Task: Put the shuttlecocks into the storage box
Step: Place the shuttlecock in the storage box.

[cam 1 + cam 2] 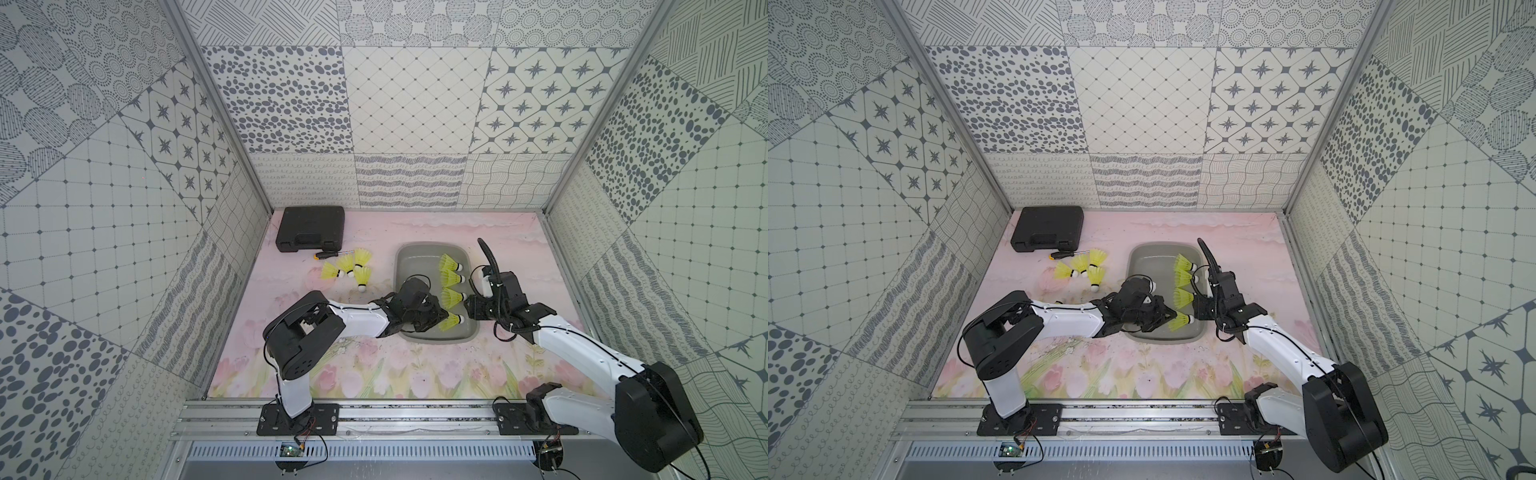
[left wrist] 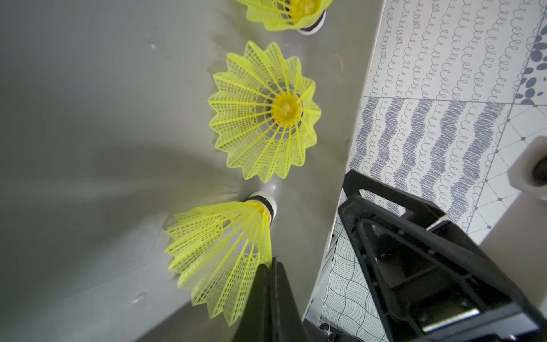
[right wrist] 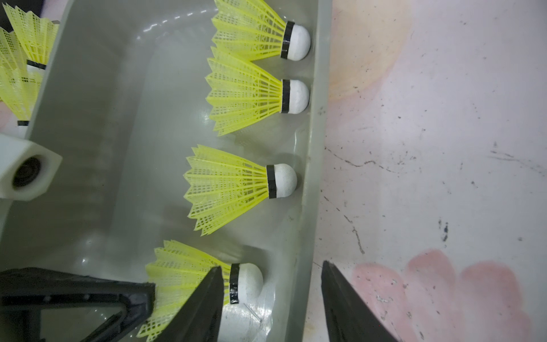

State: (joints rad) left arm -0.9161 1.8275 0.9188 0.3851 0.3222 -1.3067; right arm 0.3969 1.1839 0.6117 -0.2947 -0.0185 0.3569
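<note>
— How many shuttlecocks [image 1: 451, 297] are in the storage box [image 1: 411, 264]?

— Four. They lie in a row along its right wall, each on its side, with the white cork toward that wall and the yellow skirt toward the middle of the box.

— And outside it?

— Four loose shuttlecocks [image 1: 345, 262] show in both top views. They are bunched on the counter [image 1: 374, 374] to the left of the box, touching or nearly touching. One screwdriver [image 1: 328, 254] lies just behind them, and one black case [image 1: 311, 228] sits beyond that in the far left corner.

— Where are the two arms?

— Both reach the near end of the row. The left pincer [image 2: 271, 266] is clenched on the skirt rim of the nearest shuttlecock [image 2: 222, 251]. That shuttlecock is inside the box, with its cork close to the right wall.

— And the right pincer [image 3: 271, 266]?

— It is released, with its jaws well apart. One finger [image 3: 204, 299] hangs over that same skirt beside the dark band, and the other is outside the box above the counter. The cork and the box wall stand between them, and the pincer grasps nothing.
</note>
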